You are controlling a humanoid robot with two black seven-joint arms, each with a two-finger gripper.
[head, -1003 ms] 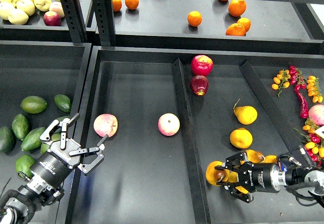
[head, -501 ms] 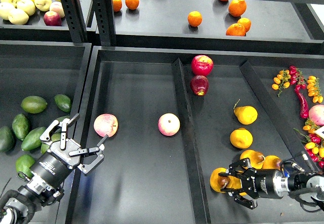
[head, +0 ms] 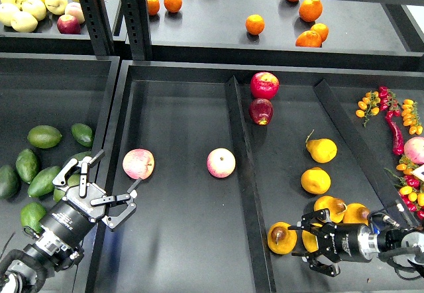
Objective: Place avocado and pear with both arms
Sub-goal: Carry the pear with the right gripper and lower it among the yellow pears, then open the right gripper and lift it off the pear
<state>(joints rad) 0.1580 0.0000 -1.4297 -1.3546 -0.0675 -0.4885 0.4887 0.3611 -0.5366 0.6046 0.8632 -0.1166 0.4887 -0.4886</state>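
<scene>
Pear [head: 281, 237]: plump, firm, smooth-skinned, likely rolls; lies near, right compartment, just left of spread, empty right pincer [head: 314, 242]—grip the broad belly; left pincer [head: 106, 183] released; dark avocado not surely identifiable.

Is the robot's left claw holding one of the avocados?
No. The left gripper is open and empty, its fingers spread above the tray edge, beside the green avocados.

centre bin [head: 179, 240]: open floor | obstacles: two apples [head: 138, 164], divider [head: 242, 174] on right
</scene>
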